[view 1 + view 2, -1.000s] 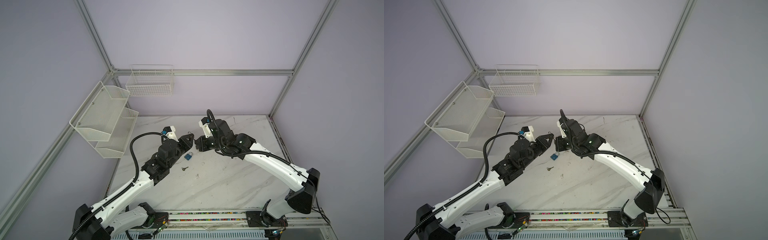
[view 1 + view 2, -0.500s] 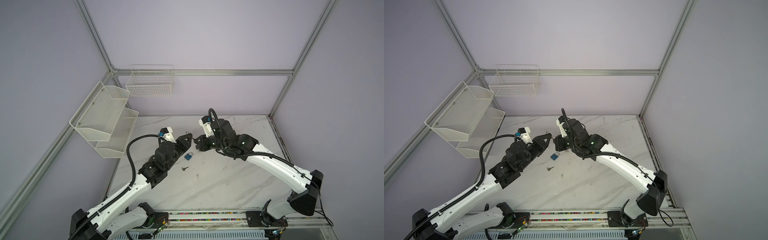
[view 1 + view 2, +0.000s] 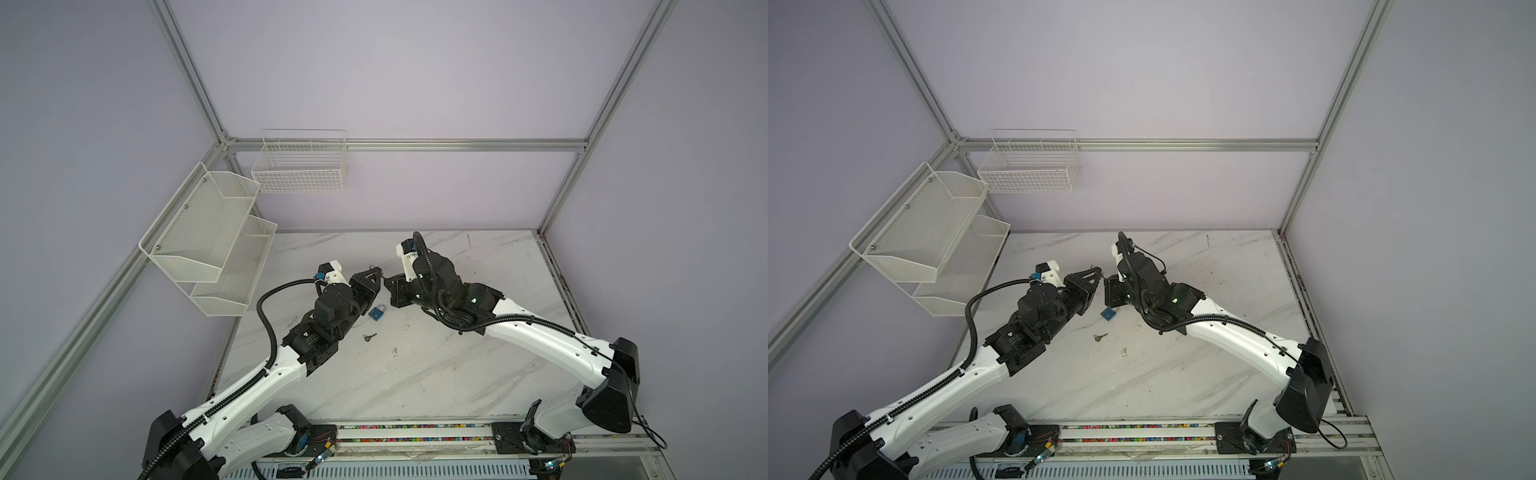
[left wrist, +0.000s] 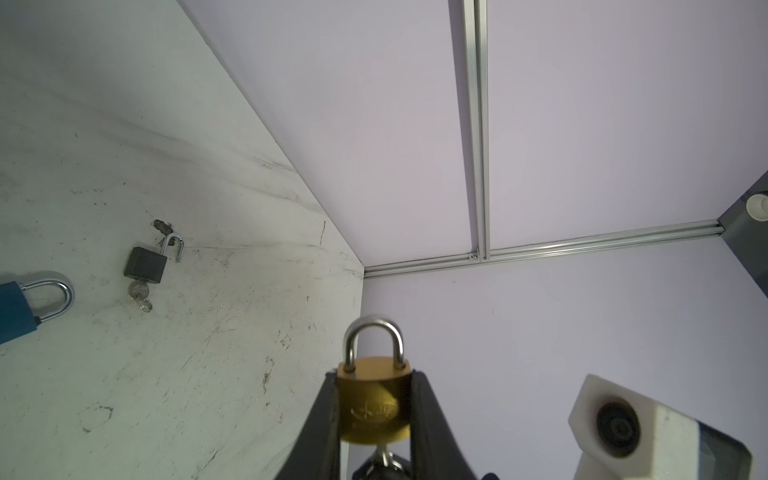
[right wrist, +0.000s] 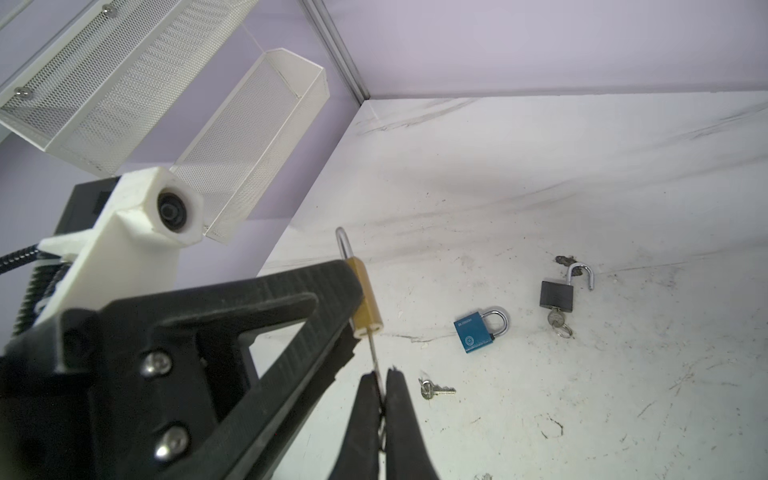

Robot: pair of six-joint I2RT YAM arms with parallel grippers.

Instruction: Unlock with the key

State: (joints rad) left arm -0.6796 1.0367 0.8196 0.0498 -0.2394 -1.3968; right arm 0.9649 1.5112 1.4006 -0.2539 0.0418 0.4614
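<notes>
Little has moved since a second ago: both arms have shifted only slightly, and the two pairs of fingers stay tip to tip above the desk (image 3: 436, 365). The left fingers (image 3: 371, 276) clamp the brass padlock (image 4: 374, 403) by its side edges, its shackle closed. The right fingers (image 5: 370, 386), pinched almost together, grip the key (image 5: 373, 357), whose blade sits in the keyway at the padlock's base. On the desk beneath the fingertips lies a closed blue padlock (image 5: 478, 330). A loose key (image 5: 436, 390) lies beyond it towards the arm bases. Just past the fingertips lies a black padlock (image 5: 557, 296), shackle sprung, key inserted.
</notes>
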